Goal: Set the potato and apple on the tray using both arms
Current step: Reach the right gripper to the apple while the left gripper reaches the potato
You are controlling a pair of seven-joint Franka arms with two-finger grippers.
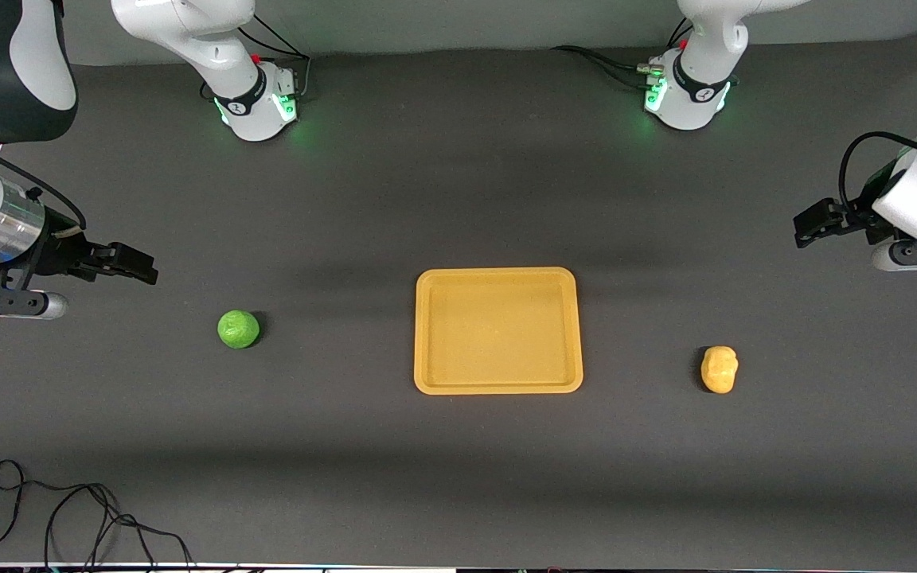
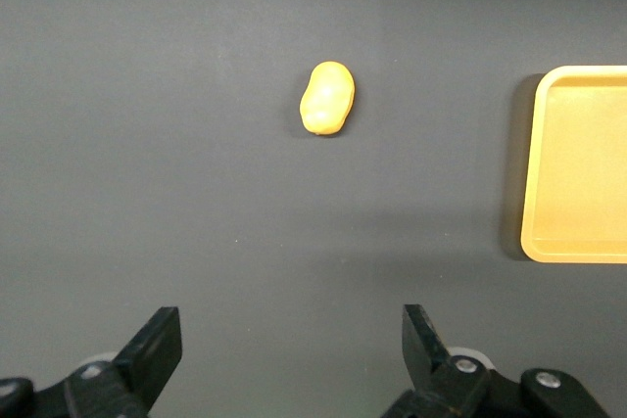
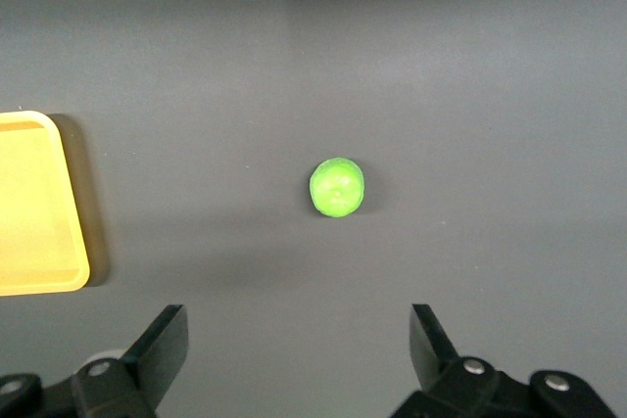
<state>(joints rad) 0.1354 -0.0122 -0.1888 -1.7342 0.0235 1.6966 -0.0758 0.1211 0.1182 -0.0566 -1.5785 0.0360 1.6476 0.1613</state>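
The tray (image 1: 498,330) lies flat in the middle of the dark table (image 1: 458,461), with nothing on it. The apple (image 1: 238,329) sits on the bare table toward the right arm's end, well apart from the tray and level with its middle. The potato (image 1: 719,369) rests on the table toward the left arm's end, also well apart from the tray and a little nearer to the front camera than the apple.

The right gripper (image 1: 136,267) hangs in the air over the table at the right arm's end, close to that edge, holding nothing; in the right wrist view its fingers (image 3: 162,349) stand wide apart, with the apple (image 3: 337,187) centred ahead of the gap and a corner of the tray (image 3: 34,208) beside it. The left gripper (image 1: 813,223) hangs over the table at the left arm's end, close to that edge, also empty-handed; its fingers (image 2: 157,348) are spread wide, with the potato (image 2: 327,98) ahead of them and the tray (image 2: 578,168) to one side.

A loose black cable (image 1: 68,517) lies near the table's front edge, at the corner toward the right arm's end.
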